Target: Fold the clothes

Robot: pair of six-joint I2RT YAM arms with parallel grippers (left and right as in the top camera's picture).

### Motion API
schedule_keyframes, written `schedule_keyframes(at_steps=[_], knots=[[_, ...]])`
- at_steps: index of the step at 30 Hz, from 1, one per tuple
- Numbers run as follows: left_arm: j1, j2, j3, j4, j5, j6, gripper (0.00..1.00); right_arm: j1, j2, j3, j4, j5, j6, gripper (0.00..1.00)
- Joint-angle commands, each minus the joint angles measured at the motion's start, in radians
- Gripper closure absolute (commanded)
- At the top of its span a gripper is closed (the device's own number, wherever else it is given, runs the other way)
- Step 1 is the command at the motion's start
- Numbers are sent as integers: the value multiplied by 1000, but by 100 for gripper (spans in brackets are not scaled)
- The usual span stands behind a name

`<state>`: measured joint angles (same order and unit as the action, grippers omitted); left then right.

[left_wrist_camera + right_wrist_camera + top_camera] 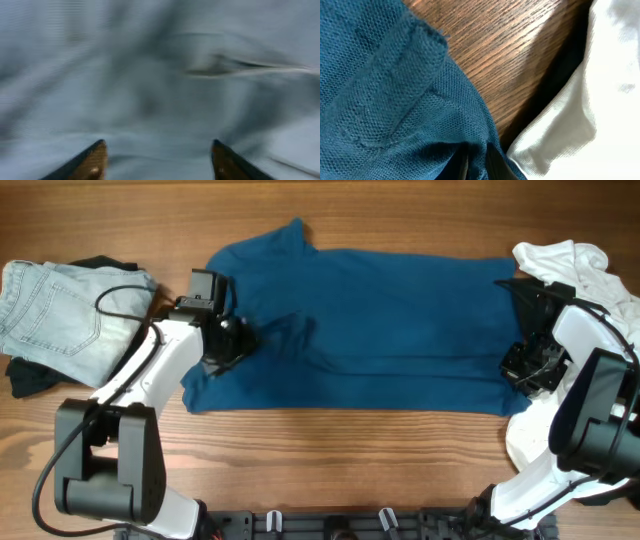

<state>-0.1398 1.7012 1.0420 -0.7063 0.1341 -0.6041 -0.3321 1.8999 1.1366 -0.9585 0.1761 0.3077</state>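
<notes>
The deep-blue shirt [370, 330] lies spread across the middle of the wooden table. My left gripper [240, 340] hovers over its left part, near a wrinkle; in the left wrist view its fingers [159, 160] are apart with blurred blue fabric [150, 90] below them. My right gripper [520, 370] is at the shirt's right edge; in the right wrist view its fingers [477, 162] are pinched on a fold of the blue shirt [395, 100]. A white garment [580, 265] lies at the right, also seen in the right wrist view [590, 100]. Pale-blue jeans [55, 310] lie at the left on a black garment [30, 380].
Bare wooden tabletop [350, 460] runs along the front and back of the shirt, and shows beside the shirt's hem in the right wrist view [510, 45]. The arm bases [350, 525] stand at the front edge.
</notes>
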Motion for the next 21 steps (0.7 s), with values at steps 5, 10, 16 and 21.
schedule_keyframes(at_steps=[5,10,16,21], knots=[[9,-14,-249,156,-154,21,40,12,53,-32,105,-341,-174,85],[9,-14,-288,-11,-149,12,40,11,53,-33,-59,-146,-33,85],[53,-50,-287,-164,-137,-41,41,11,53,-32,-144,12,102,82],[126,-143,-287,-159,-135,14,40,10,-12,-10,-84,4,118,66]])
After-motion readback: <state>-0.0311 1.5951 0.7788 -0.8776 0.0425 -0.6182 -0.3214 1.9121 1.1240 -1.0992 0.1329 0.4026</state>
